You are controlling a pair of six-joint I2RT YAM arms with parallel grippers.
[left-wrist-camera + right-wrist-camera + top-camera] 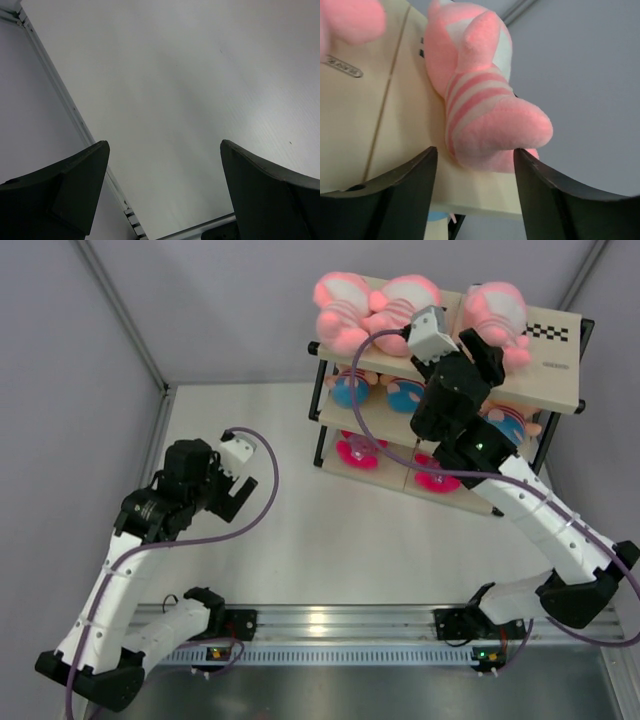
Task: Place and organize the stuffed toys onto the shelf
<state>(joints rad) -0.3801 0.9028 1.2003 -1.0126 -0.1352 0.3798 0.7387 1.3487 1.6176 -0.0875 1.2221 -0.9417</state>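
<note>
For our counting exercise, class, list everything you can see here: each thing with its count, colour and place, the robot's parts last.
pink striped toys: three, pink, shelf's top board
blue-shirted toys: three visible, blue and tan, middle board
magenta toys: two visible, magenta and white, bottom board, partly hidden
shelf: one, black frame, beige boards, table's far right
table: one, pale, beneath everything
left fingers: two, black, apart and empty, above bare table
right fingers: two, black, apart, either side of a pink toy on the top board
</note>
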